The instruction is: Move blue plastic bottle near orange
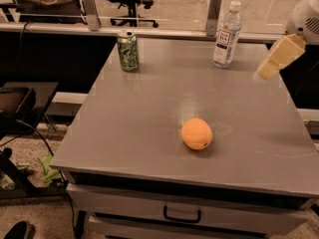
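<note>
Gripper (267, 67) hovering right of bottle (227, 34), apart; open/closed I can't tell.
I'm judging bottle light, slick, squashy; I'm aiming mid-body, below cap. Orange (197, 133) well apart.

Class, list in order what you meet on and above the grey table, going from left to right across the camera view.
green can → orange → blue plastic bottle → hand, which hangs to the right of the bottle, over the far right edge of the table.
</note>
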Robot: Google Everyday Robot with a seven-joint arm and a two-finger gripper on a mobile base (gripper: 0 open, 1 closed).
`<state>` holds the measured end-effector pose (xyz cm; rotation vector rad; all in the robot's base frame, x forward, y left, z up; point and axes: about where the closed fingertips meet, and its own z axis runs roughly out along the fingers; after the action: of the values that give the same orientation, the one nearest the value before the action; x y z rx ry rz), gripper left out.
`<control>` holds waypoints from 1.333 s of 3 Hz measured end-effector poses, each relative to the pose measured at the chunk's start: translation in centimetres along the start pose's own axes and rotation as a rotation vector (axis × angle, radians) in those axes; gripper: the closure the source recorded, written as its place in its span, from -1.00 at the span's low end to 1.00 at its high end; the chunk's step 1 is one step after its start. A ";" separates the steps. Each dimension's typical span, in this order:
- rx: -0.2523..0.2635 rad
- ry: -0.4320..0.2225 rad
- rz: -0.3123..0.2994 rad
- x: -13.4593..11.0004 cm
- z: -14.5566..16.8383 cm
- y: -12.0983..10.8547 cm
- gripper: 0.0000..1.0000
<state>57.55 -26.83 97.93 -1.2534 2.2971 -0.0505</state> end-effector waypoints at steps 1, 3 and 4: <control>0.049 -0.045 0.072 -0.8 1.8 -4.2 -1.00; 0.133 -0.199 0.187 -5.4 7.4 -11.0 -1.00; 0.145 -0.276 0.235 -8.1 11.0 -13.1 -1.00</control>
<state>76.24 -25.55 95.42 -0.8541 2.1409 0.0357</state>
